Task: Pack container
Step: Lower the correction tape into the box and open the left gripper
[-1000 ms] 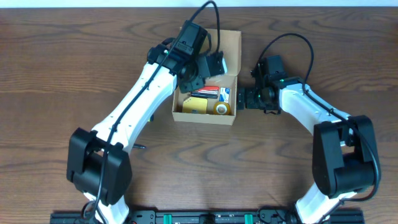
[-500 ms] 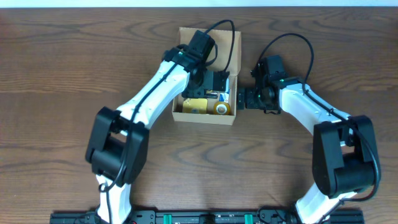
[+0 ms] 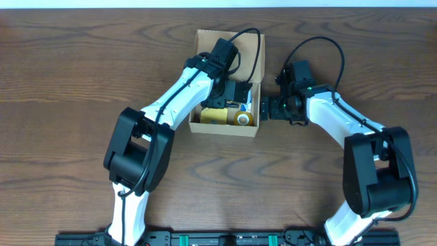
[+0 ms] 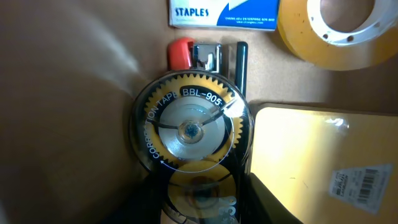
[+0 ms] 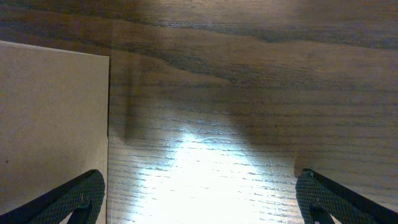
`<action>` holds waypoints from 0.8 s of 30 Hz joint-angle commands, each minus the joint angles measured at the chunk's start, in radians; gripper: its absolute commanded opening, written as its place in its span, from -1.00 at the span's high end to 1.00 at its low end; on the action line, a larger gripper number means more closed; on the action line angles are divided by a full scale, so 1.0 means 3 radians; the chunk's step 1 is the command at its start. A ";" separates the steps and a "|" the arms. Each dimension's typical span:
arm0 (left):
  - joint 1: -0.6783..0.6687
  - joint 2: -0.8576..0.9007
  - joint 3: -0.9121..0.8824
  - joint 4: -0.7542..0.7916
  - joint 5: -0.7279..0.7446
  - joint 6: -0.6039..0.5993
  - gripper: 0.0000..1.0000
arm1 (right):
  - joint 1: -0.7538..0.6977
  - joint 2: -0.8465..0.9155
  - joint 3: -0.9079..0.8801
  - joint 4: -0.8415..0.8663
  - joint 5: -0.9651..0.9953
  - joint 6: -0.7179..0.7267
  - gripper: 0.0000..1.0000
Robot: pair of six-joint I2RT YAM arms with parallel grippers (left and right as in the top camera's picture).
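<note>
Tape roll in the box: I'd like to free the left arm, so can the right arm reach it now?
Probably not directly: the right pincer sits low outside the box wall, and the left pincer, holding correction tape, crowds the roll. It must lift over first.

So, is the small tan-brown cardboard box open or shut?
Open. On the cardboard box, the flap lid lies back and a yellow tape roll shows inside.

You're looking at a dark brown wood-grain table (image 3: 61, 102) that fills the frame. A thin pale strip (image 3: 218, 3) lines the top edge.
</note>
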 commanded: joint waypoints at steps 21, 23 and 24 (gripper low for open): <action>-0.0008 -0.0064 0.0017 0.0055 -0.0252 -0.0093 -0.90 | -0.0023 0.0004 -0.0006 -0.0003 -0.0014 -0.0043 -0.98; -0.0008 -0.0140 0.0017 0.0051 -0.0289 -0.0107 -0.91 | -0.0023 0.0004 -0.0006 -0.0003 -0.0014 -0.0043 -0.99; -0.0008 -0.0183 0.0017 0.0051 -0.0286 -0.0135 -0.91 | -0.0023 0.0004 -0.0006 -0.0003 -0.0015 -0.0043 -0.98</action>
